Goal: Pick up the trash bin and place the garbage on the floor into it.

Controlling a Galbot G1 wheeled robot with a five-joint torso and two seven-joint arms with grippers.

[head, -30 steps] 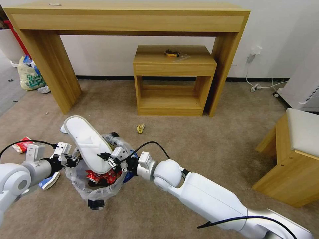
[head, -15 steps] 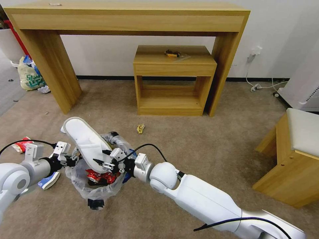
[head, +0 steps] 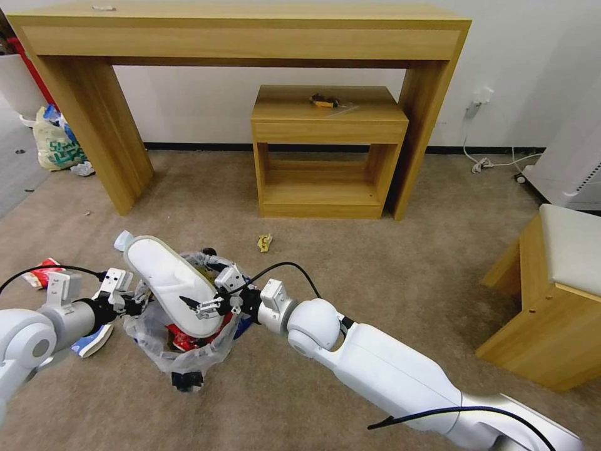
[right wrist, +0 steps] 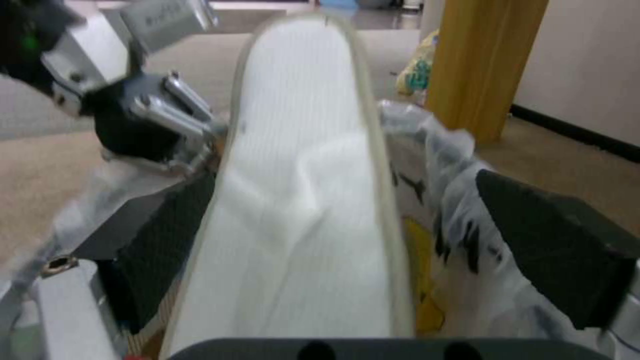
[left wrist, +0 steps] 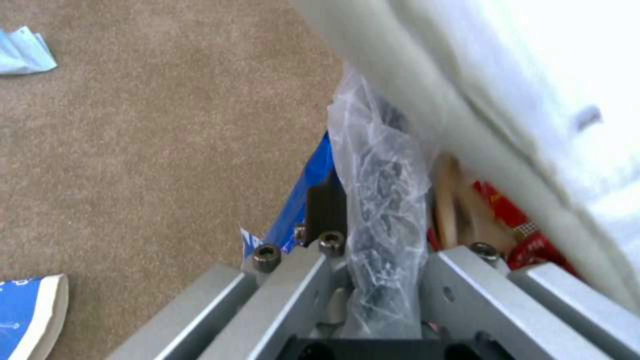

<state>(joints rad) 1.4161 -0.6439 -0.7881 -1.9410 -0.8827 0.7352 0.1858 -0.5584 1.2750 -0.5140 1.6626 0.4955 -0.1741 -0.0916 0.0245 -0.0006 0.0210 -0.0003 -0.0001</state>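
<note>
Nearest you, the right claw sits over the bin with its pads spread. The slipper lies between them, and the wrist view shows a gap on the far pad's side, so read the claw as open, not clamping.

The slipper leans heel-down into the bin mouth, toe sticking up and out past the rim toward the desk. It looks too long to drop fully in. Judgement: nudge the toe down or tilt it so it settles against the liner; don't back the claw off until the slipper rests on its own.

The left claw is closed on the bin's rim and bag, as its wrist view shows plastic pinched between the fingers. Keep that hold level; a tilting bin would spill the red wrapper already inside.

Floor litter left: a blue carton beside the left arm, a red wrapper further left, a crumpled light-blue mask or tissue behind the slipper, and a yellow scrap toward the small desk. The shopping bag by the big desk's left leg isn't garbage.
</note>
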